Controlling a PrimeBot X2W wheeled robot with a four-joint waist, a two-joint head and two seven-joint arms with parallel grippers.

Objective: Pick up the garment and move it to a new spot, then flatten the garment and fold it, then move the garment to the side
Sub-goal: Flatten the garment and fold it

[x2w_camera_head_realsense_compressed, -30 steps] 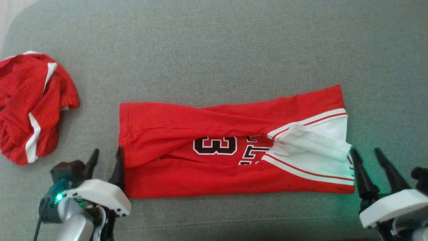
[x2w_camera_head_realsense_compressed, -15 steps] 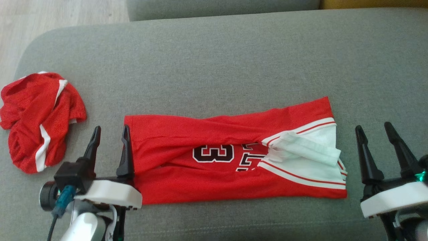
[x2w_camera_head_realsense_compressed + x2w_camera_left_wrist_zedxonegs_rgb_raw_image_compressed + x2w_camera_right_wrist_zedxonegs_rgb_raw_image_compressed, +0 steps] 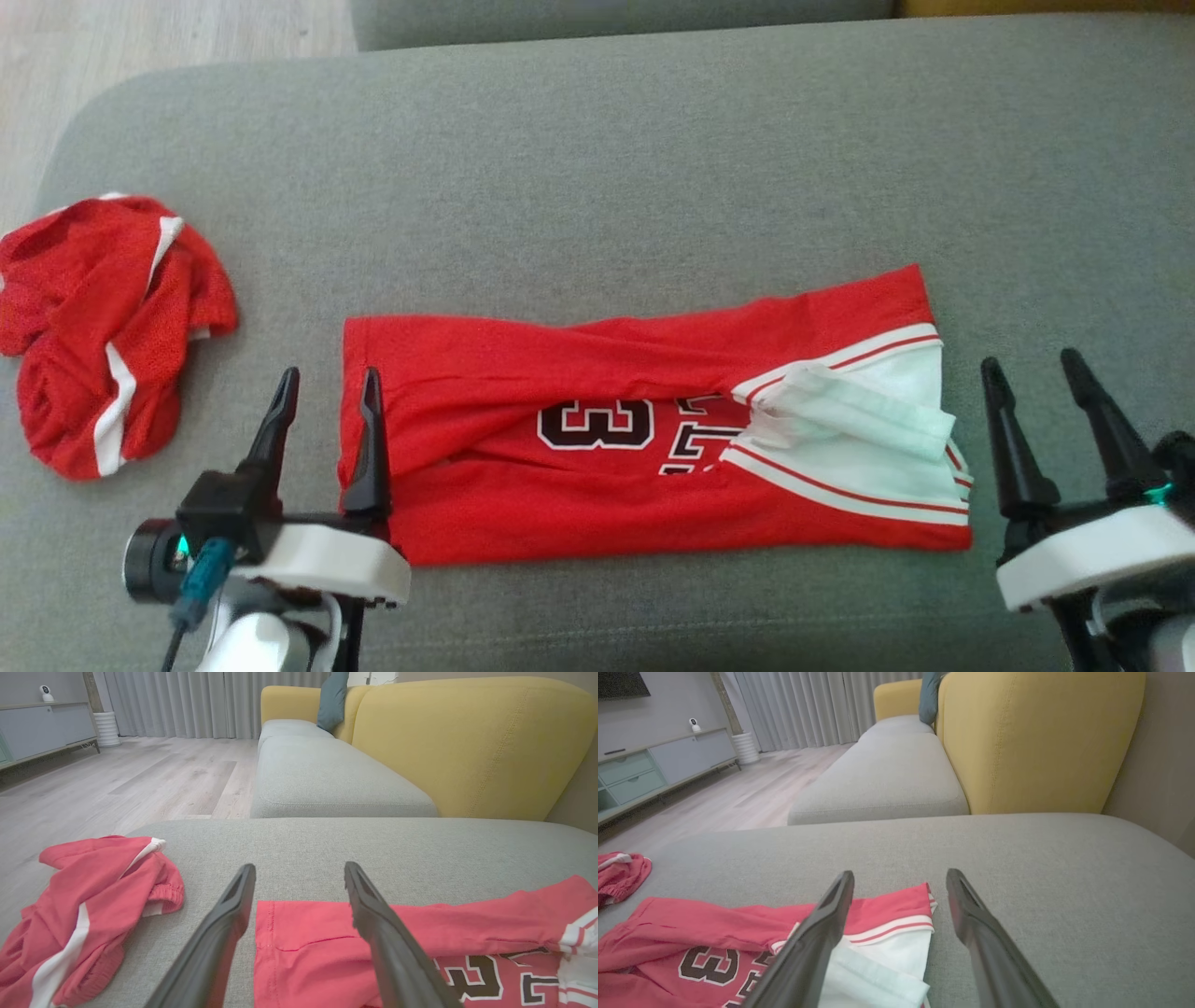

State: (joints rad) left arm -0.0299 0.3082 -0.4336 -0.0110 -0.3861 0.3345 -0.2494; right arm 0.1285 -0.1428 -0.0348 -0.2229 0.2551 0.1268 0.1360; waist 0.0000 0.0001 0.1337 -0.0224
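Observation:
The garment (image 3: pixel 635 439) is a red jersey with white trim and black numbers. It lies folded into a long strip across the grey cushion (image 3: pixel 597 168). My left gripper (image 3: pixel 330 375) is open at the jersey's left end, one finger over the red edge and the other over bare cushion. The left wrist view shows that edge of the garment (image 3: pixel 317 952) between the left gripper's (image 3: pixel 300 867) fingers. My right gripper (image 3: pixel 1028 360) is open just past the white right end, holding nothing. In the right wrist view the garment's right end shows between the right gripper's fingers.
A crumpled pair of red shorts (image 3: pixel 103 327) with white stripes lies at the cushion's left end, close to its rounded edge. Beyond the cushion are a second grey seat (image 3: pixel 327 779), a yellow sofa back (image 3: pixel 467 742) and wooden floor (image 3: pixel 117 779).
The head view has tilted up, showing more of the far cushion. Both grippers have risen from the jersey's ends. The left one has shifted slightly right, over the jersey's left edge.

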